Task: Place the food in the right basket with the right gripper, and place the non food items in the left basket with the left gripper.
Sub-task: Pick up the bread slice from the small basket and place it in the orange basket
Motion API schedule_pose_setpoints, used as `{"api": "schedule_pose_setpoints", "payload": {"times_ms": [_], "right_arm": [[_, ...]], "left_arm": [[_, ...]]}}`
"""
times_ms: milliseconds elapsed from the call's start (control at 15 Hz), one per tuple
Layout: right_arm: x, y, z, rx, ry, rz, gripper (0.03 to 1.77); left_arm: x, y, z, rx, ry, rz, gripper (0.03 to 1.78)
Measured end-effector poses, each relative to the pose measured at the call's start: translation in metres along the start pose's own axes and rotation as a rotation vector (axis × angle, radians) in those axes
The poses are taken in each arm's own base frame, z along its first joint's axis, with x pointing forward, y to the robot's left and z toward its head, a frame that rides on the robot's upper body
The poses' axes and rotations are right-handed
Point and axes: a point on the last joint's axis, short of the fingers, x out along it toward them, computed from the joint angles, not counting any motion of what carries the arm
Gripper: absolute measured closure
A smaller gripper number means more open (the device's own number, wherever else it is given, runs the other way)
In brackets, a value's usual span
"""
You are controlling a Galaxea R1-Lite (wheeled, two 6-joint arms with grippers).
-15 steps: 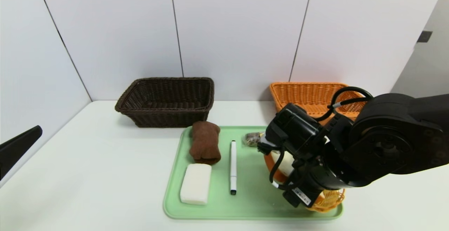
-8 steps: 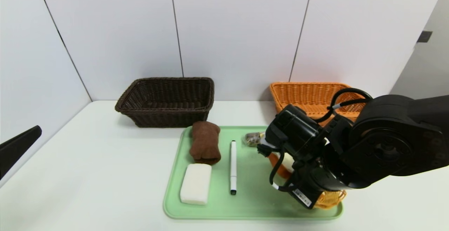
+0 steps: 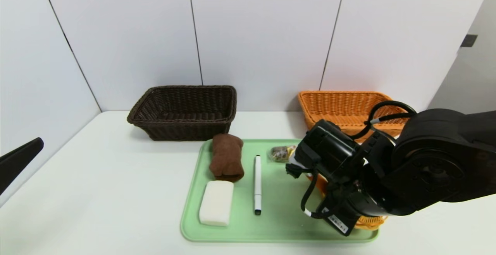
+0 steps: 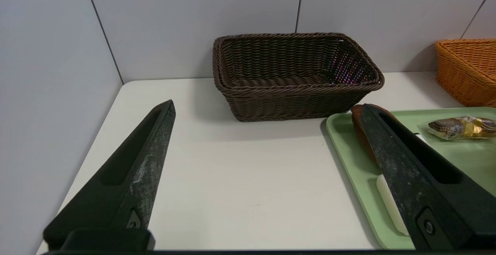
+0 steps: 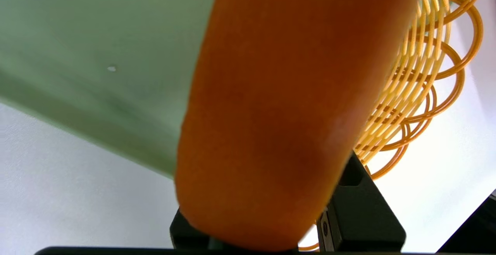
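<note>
Right wrist view shows right gripper [image 5: 286,224] pinching orange food [image 5: 286,104]; head view hides it; left gripper [image 4: 267,169] spread

Tray [image 3: 193,224] front centre on table [image 3: 116,193] — two baskets behind: one [image 3: 182,109] left, one [image 3: 341,105] right

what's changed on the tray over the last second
The right gripper has just shut on the orange food item over the green tray. Towel, pen, white block and left gripper stayed put.
</note>
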Motion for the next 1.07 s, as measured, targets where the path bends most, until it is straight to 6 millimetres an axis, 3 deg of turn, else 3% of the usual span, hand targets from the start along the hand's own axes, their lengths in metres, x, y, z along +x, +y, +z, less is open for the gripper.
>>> {"api": "schedule_pose_setpoints", "payload": {"times_ms": [333,1067], "right_arm": [[-0.016,-0.007,-0.003,0.024,-0.051,-0.002,1.36],[-0.1,-0.059,-0.021,0.201,-0.348,-0.064,1.37]], "left_arm": [[0.0,0.0,0.001,0.0,-0.004,-0.001,0.12],[0.001,-0.001,-0.003,-0.002,0.014,-0.038,0.12]]}}
